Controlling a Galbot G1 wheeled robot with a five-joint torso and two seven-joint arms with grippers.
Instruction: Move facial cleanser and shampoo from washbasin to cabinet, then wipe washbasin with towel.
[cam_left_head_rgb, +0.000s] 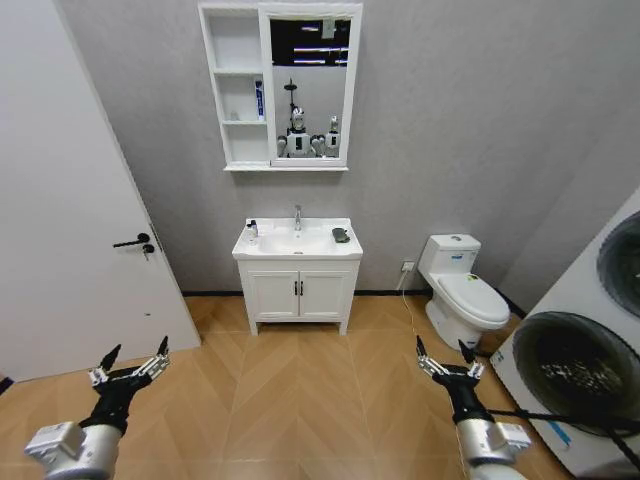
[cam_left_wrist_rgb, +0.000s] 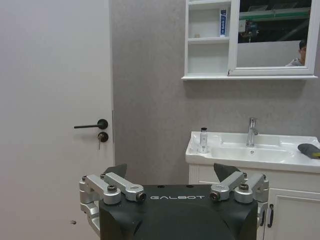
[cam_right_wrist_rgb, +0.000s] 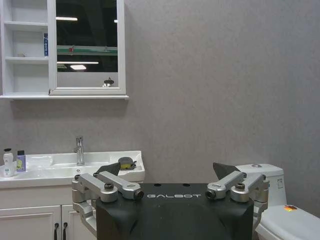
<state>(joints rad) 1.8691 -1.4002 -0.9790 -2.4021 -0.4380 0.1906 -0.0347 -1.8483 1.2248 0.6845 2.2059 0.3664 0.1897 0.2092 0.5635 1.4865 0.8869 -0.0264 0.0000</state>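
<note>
Both grippers high over floor, far from washbasin (cam_left_head_rgb: 297, 243): left gripper (cam_left_head_rgb: 131, 363) fingers wide, right gripper (cam_left_head_rgb: 447, 357) fingers wide. Towel (cam_left_head_rgb: 341, 235) on washbasin's right rim, bottles (cam_left_head_rgb: 252, 229) on left rim. Cabinet (cam_left_head_rgb: 235, 88) above.

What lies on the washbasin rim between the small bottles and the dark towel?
In the head view, the chrome faucet stands between the bottles and the towel, above the washbasin bowl. Both grippers, left and right, hang open, far back over the floor.
</note>
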